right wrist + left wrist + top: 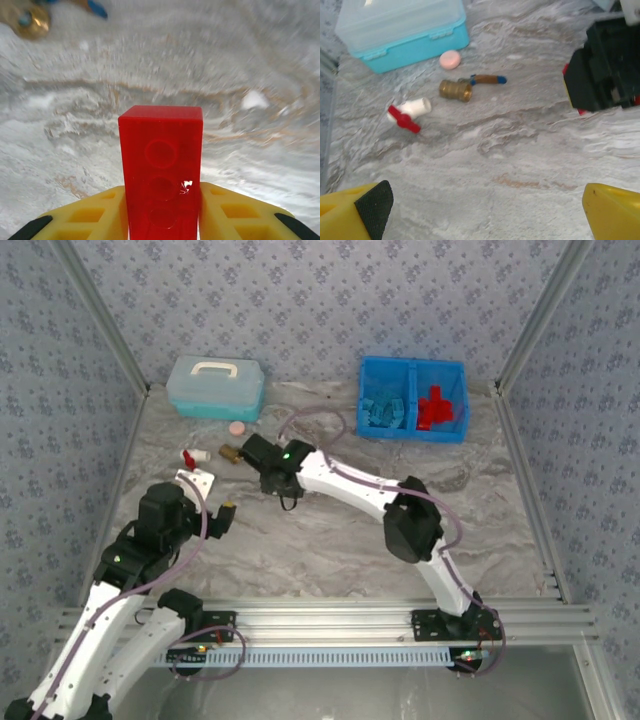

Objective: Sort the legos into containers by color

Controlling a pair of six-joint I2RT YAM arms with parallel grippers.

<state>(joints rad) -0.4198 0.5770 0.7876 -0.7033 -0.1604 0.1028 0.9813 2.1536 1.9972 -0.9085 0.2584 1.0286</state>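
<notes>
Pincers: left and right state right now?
Left pincer: open, empty.
Right pincer: closed on a red lego.

You are looking at a table topped in a matte grey-and-white marbled sheet, with faint brownish veins running across it. Behind the table stands a back wall papered in pale blue-grey with a small repeating floral print. The same paper covers the side walls to the left and right of the table. Bare aluminium posts rise at a slant from the table's far corners. A slotted aluminium rail runs along the table's near edge. Light falls soft and even on the table, and shadows there are faint.
</notes>
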